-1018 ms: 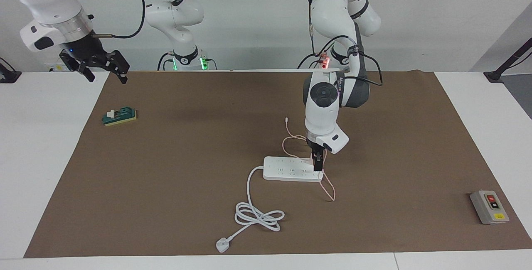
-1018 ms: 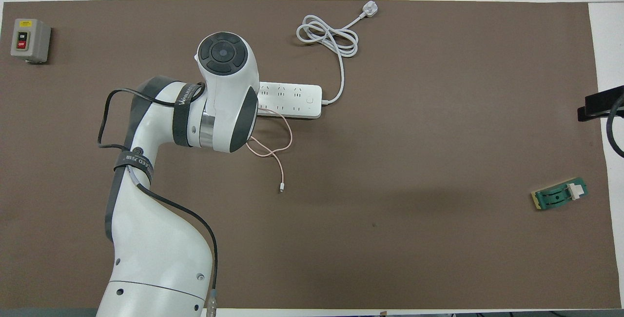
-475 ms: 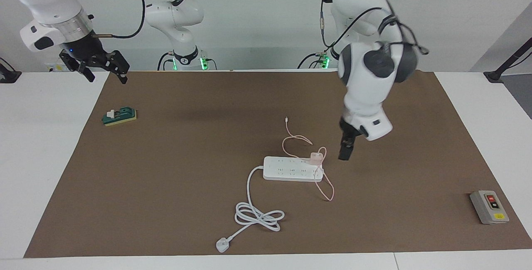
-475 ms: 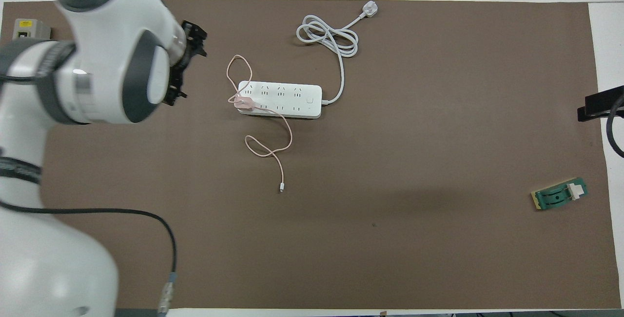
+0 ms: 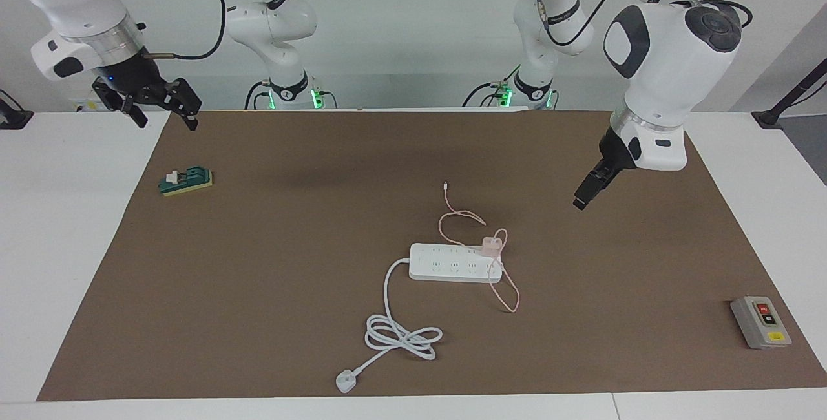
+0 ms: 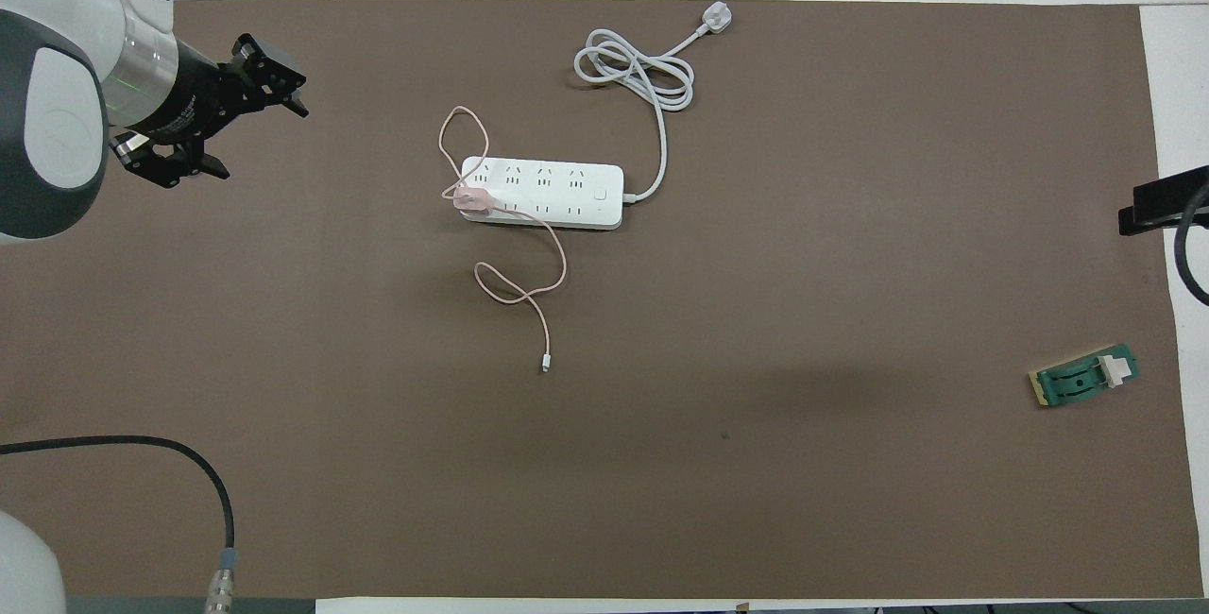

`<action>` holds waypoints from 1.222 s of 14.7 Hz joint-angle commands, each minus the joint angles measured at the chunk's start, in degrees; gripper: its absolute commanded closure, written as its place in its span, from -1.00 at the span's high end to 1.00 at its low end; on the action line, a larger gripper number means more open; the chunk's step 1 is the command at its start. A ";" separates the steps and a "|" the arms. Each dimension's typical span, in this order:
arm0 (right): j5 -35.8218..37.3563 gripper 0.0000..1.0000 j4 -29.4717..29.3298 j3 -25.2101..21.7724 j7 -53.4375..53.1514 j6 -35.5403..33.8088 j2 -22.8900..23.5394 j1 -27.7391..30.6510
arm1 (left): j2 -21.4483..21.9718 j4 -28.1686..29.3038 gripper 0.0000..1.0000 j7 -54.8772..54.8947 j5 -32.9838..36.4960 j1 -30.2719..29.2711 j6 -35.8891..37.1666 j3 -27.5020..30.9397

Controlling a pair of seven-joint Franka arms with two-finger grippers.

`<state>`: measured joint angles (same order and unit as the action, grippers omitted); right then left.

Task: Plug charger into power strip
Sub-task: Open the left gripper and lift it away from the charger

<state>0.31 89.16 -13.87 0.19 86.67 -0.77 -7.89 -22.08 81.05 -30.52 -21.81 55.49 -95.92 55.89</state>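
A grey switch box (image 5: pixel 760 322) and green block (image 5: pixel 186 181) flank the power strip (image 5: pixel 452 263), lengthwise along the mat, charger (image 5: pixel 492 246) seated upright; my left gripper (image 6: pixel 222 113) and right gripper (image 5: pixel 163 108) hang open, empty.

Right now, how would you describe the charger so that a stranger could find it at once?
Look at the brown mat and find the long white power strip near its middle. The charger sits on the strip's end toward the left arm. It is the only pink cube, with a thin pink cable, unlike the strip's thick white cord.
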 commanded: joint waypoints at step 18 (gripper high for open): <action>-1.01 1.00 -0.04 0.33 -0.71 -1.06 -0.46 0.42 | 0.29 -1.25 1.00 38.71 -0.25 0.59 8.29 9.76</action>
<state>0.31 89.16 -13.87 0.19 86.67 -0.77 -7.89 -21.61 80.13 8.53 -22.07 55.85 -90.59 64.67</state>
